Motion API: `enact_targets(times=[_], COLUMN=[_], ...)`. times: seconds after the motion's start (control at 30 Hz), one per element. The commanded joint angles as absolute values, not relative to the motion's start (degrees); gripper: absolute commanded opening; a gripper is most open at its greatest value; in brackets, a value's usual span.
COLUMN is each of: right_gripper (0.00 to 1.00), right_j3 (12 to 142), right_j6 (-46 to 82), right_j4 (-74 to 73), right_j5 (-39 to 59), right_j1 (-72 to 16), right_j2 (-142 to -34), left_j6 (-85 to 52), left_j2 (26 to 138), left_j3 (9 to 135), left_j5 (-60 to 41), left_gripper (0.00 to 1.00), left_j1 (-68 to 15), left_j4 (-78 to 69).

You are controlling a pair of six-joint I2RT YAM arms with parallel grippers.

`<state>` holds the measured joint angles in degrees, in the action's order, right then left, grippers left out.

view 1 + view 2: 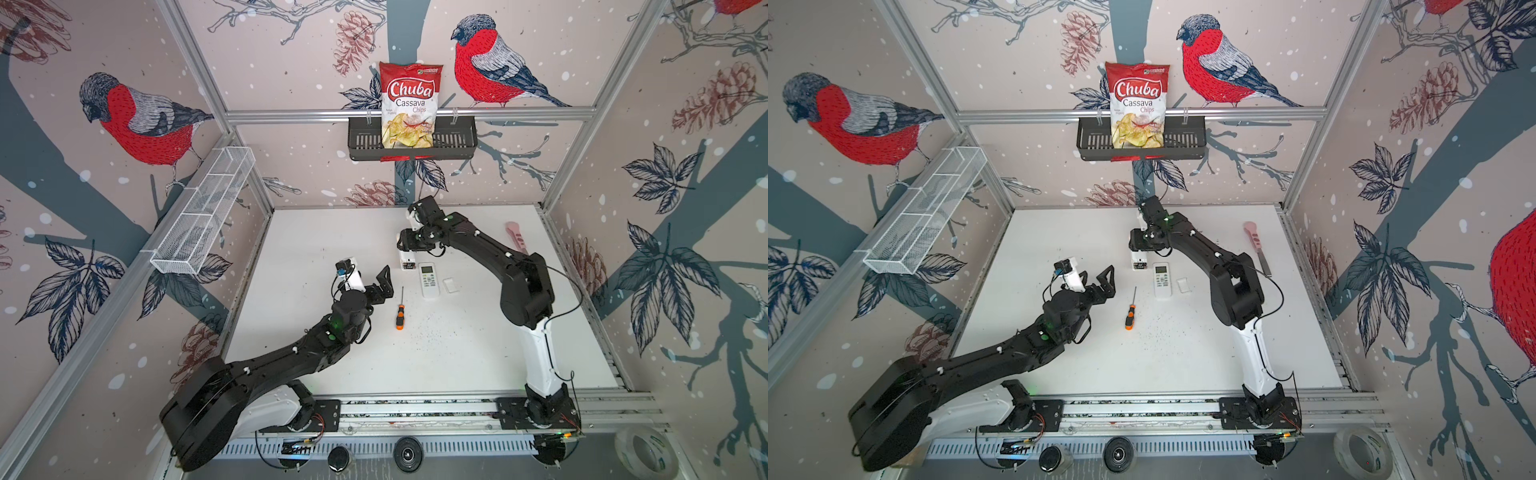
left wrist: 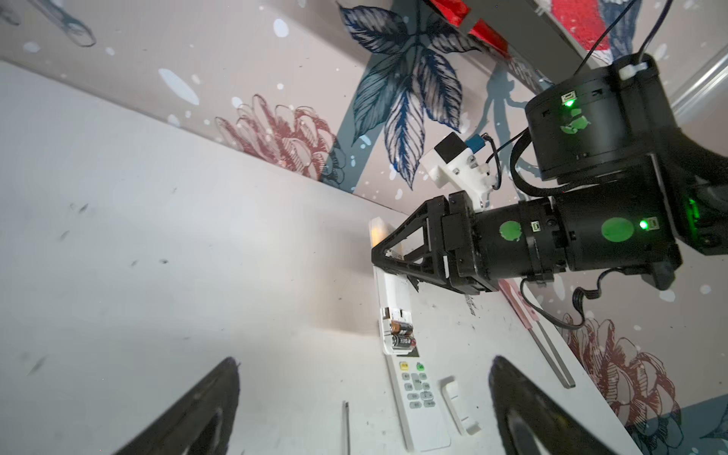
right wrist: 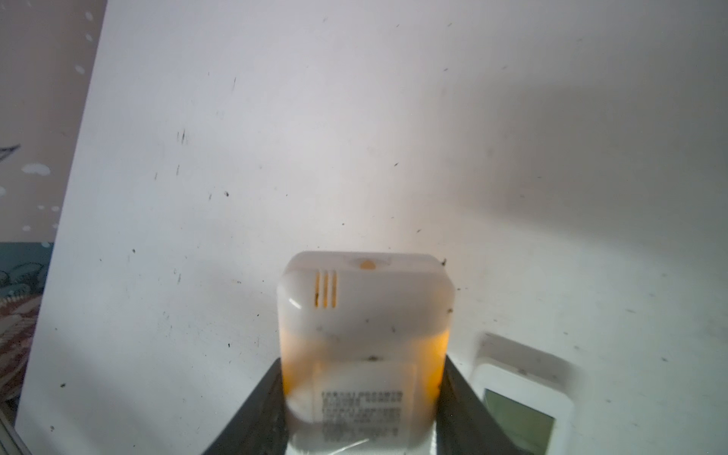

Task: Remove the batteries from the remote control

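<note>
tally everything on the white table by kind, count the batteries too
remote: 2
battery: 2
screwdriver: 1
small white cover: 1
pink-handled knife: 1
total: 7

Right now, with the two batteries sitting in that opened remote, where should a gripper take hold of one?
Likely from straight above: the batteries lie side by side in an upward-facing open compartment, walls shielding their sides. Pinch one cell's exposed rounded body, while the right gripper holds the remote.
</note>
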<state>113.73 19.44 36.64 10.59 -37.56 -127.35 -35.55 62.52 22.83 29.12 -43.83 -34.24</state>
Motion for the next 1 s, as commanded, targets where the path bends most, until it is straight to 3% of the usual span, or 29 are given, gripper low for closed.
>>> enact_targets(times=[0.0,0.43,0.97], right_gripper=[0.33,0.33,0.51], right_j3=[118.3,129.4,130.4], right_j6=[17.4,16.1,14.7], right_j4=[43.0,48.5,47.8], right_j5=[7.1,3.7,-1.7], right_j1=[-40.2,-48.4,-51.1], right_j2=[-130.5,-141.2,-145.6], left_j6=[-38.9,-39.3,-39.7], left_j2=[57.3,44.1,41.1], left_j3=[18.9,13.2,10.6], left_j5=[31.6,34.8,34.5], left_gripper=[0.97,0.97,0.96], left_j1=[-43.2,-42.4,-42.0], left_j4=[-29.3,-21.9,-22.3])
